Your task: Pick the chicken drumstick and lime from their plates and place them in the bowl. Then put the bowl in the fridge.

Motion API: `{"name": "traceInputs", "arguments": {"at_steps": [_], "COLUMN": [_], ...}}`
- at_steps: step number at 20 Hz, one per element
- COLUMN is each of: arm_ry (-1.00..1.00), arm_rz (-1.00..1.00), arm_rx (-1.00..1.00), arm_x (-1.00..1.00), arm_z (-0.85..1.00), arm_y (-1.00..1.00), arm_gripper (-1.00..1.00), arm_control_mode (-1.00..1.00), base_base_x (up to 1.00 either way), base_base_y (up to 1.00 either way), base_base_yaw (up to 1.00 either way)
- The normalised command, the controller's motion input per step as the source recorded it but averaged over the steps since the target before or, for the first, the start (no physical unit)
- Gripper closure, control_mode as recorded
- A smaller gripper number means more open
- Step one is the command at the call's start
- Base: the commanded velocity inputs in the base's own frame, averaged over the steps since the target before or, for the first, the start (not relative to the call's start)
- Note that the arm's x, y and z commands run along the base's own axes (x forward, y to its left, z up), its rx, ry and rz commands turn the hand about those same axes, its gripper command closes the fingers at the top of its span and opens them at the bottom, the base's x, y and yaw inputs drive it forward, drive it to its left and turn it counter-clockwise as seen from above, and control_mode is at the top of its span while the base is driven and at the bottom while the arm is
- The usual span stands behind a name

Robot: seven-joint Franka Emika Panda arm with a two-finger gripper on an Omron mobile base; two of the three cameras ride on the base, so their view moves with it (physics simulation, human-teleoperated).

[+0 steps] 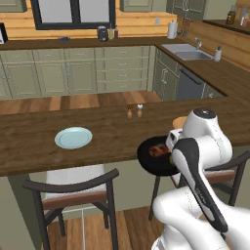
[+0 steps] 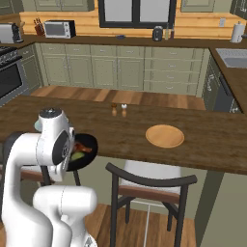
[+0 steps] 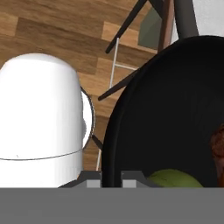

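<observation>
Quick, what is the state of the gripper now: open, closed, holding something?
Gripper: closed on the rim of the black bowl, which holds the lime and drumstick.

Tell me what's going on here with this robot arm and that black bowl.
The white arm has its fingers shut on the rim of the black bowl, carrying it off the wooden counter's edge, out over the chairs. The chicken drumstick and the lime already sit inside the bowl. The pale blue plate and the orange-tan plate are left bare on the counter. Getting the bowl into the fridge remains to be done.
</observation>
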Motion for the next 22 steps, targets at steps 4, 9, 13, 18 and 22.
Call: {"name": "traceInputs", "arguments": {"at_steps": [4,9,13,18,22], "arm_ry": [0.00,-0.04,0.00,0.00,-0.05], "arm_rz": [0.01,0.00,0.00,0.00,0.01], "arm_rx": [0.10,0.02,0.00,0.00,0.00], "arm_x": [-0.02,-0.01,0.00,0.00,-0.24], "arm_z": [0.00,0.00,0.00,0.00,0.00], "arm_y": [-0.02,0.00,0.00,0.00,0.02], "arm_gripper": [1.00,1.00,1.00,1.00,1.00], "arm_control_mode": [-1.00,-1.00,-1.00,-1.00,1.00], "base_base_x": [0.00,0.00,0.00,0.00,-0.25], "base_base_y": [0.00,0.00,0.00,0.00,0.04], "base_base_yaw": [0.00,0.00,0.00,0.00,0.00]}}
